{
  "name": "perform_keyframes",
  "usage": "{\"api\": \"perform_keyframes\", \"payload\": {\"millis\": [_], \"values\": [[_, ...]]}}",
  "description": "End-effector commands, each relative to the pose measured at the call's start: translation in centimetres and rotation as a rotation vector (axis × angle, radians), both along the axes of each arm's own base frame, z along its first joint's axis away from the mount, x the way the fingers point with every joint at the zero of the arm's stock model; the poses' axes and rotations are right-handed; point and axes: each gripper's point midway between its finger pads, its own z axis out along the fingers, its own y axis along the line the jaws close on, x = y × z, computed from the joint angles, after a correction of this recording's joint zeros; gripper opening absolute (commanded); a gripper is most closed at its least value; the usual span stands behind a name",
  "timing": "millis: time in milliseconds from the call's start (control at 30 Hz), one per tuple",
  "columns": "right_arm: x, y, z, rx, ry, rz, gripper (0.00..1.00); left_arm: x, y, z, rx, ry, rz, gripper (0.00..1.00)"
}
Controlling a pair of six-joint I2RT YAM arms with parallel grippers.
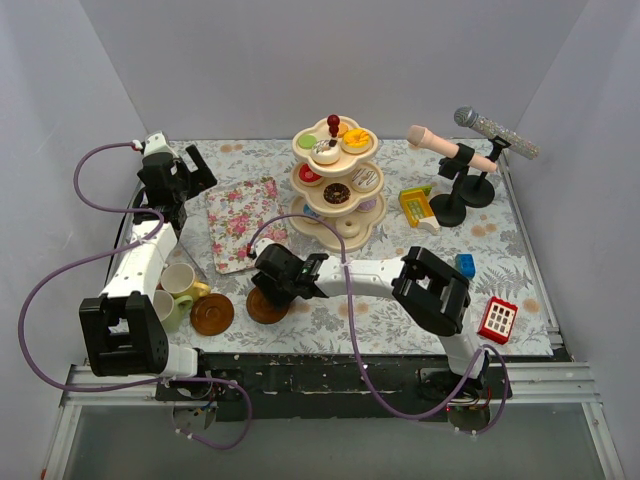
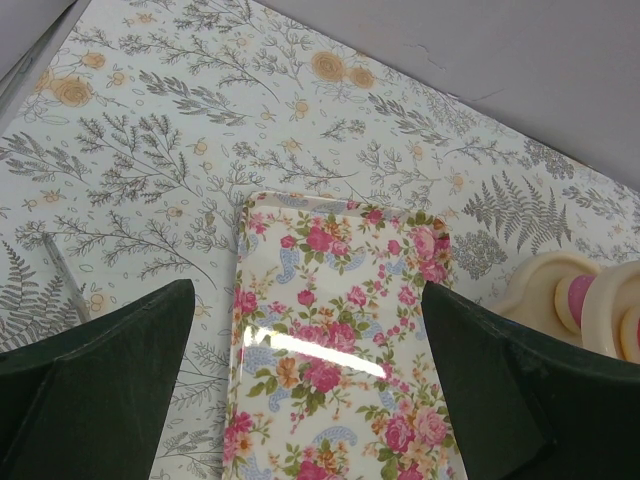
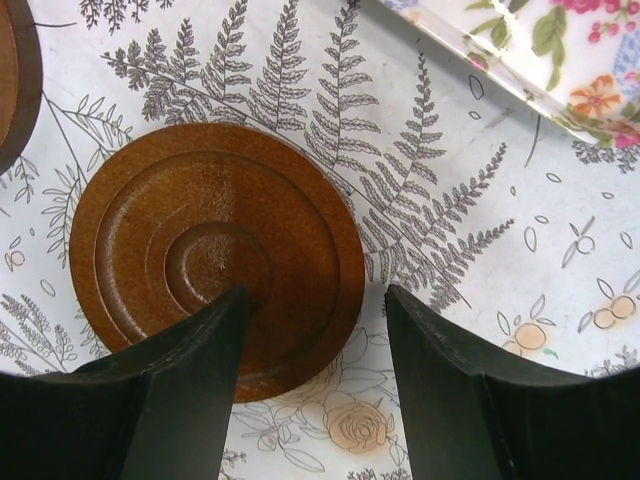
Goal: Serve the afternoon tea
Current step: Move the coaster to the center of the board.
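The right gripper hangs over a brown saucer lying flat on the desk, near the front and just right of a second saucer. Its jaws are spread and hold nothing. One finger stands over the saucer's inner rings, the other over the cloth just outside the rim.

We judge the step to be a rim grasp on this saucer. To do it well, we keep that straddle, come straight down and close gently on the thin rim. Then we lift level, clear of the neighbouring saucer and the floral tray.

The right arm reaches leftward low across the near desk, wrist bent down. The left gripper sits far back on the left, tilted over the tray, with jaws wide and empty. The tiered stand stands behind, well apart.
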Motion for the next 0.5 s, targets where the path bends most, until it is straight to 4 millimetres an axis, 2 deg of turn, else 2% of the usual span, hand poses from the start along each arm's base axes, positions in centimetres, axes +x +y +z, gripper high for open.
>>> {"api": "perform_keyframes", "payload": {"millis": [0, 233, 467], "values": [[0.8, 0.4, -1.6, -0.029, -0.001, -0.009, 0.65, 0.0, -0.4, 0.1, 0.0, -0.011, -0.014, 0.98], [1.4, 0.8, -1.2, -0.031, -0.019, -0.016, 0.67, 0.0, -0.4, 0.1, -0.002, -0.011, -0.015, 0.98], [2.7, -3.0, -2.0, -0.103, -0.03, -0.1, 0.56, 0.0, -0.4, 0.1, 0.001, -0.011, -0.014, 0.98]]}}
